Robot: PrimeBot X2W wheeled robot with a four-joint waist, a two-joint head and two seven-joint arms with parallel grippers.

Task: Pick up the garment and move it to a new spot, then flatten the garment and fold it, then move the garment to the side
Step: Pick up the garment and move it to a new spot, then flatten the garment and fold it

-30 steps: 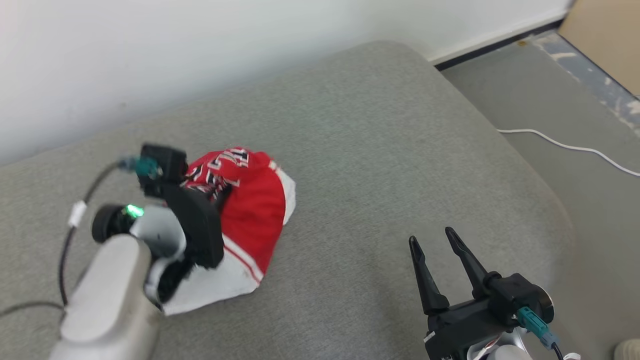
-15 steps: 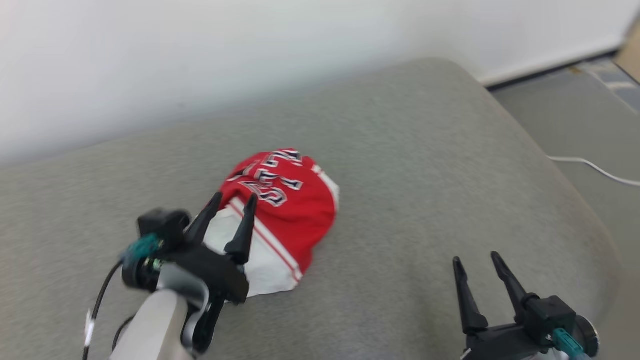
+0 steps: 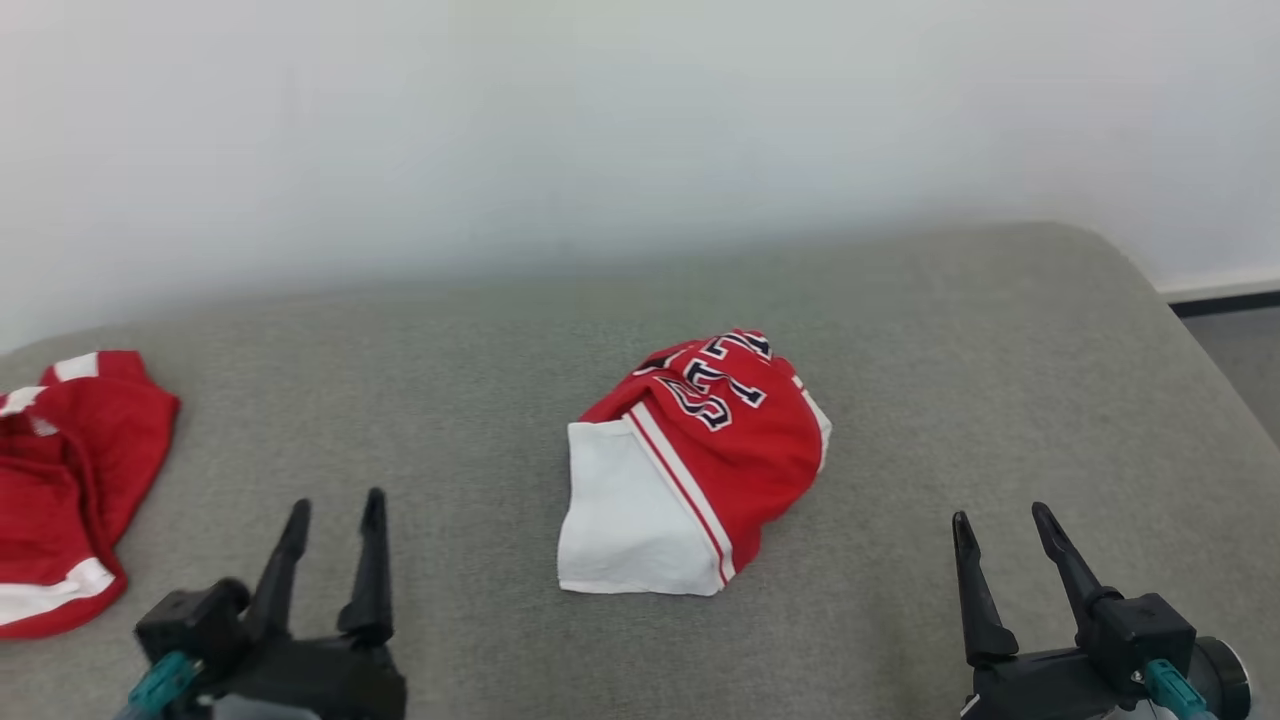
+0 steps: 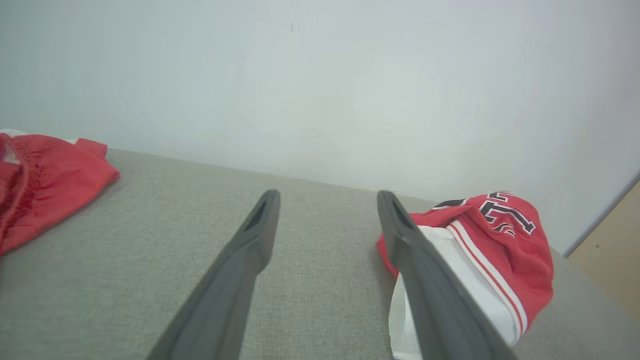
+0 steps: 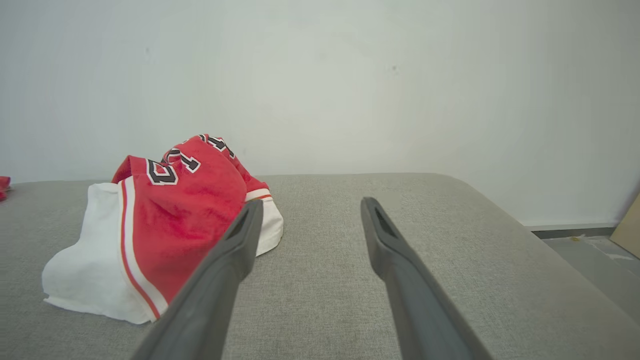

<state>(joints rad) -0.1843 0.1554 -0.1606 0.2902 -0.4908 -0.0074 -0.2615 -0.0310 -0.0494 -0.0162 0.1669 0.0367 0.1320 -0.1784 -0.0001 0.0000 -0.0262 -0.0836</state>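
Garment [image 3: 690,470] lies bunched, red over white, on the grey cushion [image 3: 950,350]. Your left gripper [image 3: 337,500] sits to the garment's left and your right gripper [image 3: 1002,513] to its right, both with jaws apart and empty. Reads as placed, flattening not begun (second red garment [image 3: 70,470] lies well left of it); next you likely need a pinch on opposite edges to draw it flat.

grey fabric cushion [image 3: 1000,330], rounded corner at its right end; plain white wall [image 3: 600,120] directly behind it; past the cushion's right edge: grey floor [image 3: 1255,370], dark skirting strip [image 3: 1230,300] at the wall base, tan board [image 5: 631,225] beyond; flat even light
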